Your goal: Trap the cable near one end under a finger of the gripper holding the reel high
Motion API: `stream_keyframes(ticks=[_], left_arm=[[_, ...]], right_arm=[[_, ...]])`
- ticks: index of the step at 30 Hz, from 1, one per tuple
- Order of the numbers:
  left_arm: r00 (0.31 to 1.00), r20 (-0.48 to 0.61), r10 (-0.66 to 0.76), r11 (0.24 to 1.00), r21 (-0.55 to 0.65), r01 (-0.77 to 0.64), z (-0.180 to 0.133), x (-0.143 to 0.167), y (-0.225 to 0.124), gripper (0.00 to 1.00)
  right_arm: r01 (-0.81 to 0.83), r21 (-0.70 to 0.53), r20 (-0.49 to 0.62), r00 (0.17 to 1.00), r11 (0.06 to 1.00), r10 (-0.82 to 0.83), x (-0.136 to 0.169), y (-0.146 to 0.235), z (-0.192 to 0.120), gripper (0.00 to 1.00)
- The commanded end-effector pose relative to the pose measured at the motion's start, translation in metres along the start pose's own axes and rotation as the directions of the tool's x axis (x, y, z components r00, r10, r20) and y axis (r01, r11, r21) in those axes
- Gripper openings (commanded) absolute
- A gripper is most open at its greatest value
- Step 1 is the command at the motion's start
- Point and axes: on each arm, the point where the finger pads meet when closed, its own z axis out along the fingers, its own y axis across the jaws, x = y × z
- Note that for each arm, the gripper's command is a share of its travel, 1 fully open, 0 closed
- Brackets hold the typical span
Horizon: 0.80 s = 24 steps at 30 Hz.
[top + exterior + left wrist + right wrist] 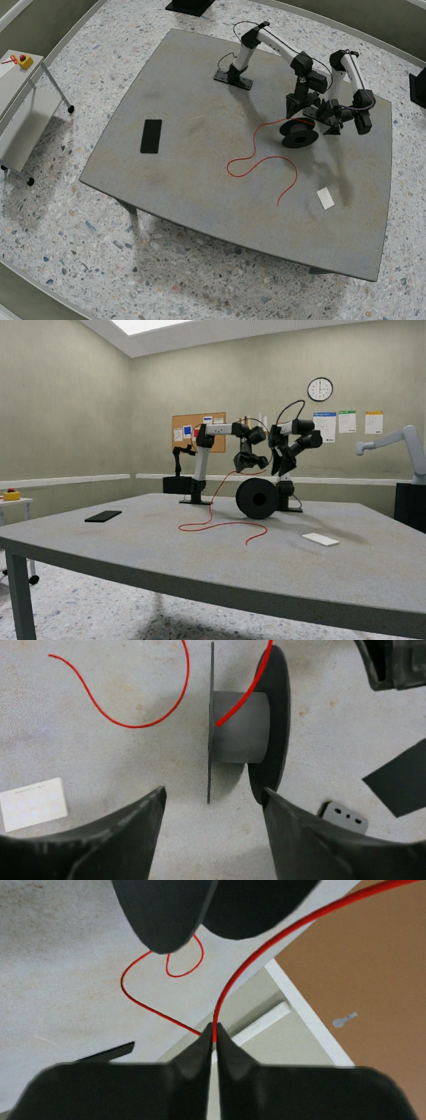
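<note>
Above the table (192,165) (137,533), the cable (254,141) (237,523) (135,726) (320,913), likely limp, hangs pinched near one end in my right gripper (288,117) (237,471) (214,1025); below, the reel (292,140) (245,499) (245,740) (165,920) stands, apt to roll, best taken by a rim, my left gripper (323,125) (277,473) (213,789) apart, empty.

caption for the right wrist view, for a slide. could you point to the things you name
Thin red cable (296,172) (240,523) (188,670) (270,942) pinched in the right gripper (287,117) (236,471) (214,1025), black spool-shaped reel (291,141) (245,499) (242,740) (165,920) partly in frame above
</note>
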Motion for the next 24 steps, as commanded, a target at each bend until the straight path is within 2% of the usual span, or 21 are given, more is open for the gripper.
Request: stream_keyframes(ticks=[1,24], left_arm=[[0.999,0.011,0.034,0.999,-0.011,-0.034,-0.004,-0.008,0.003,0.75],[0.999,0.004,0.04,0.999,-0.017,-0.039,0.024,-0.013,0.005,0.75]], right_arm=[[-0.019,0.017,0.002,1.0,1.0,0.019,0.004,-0.004,-0.008,0.0],[-0.019,0.017,0.002,1.0,1.0,0.019,0.004,-0.004,-0.008,0.0]])
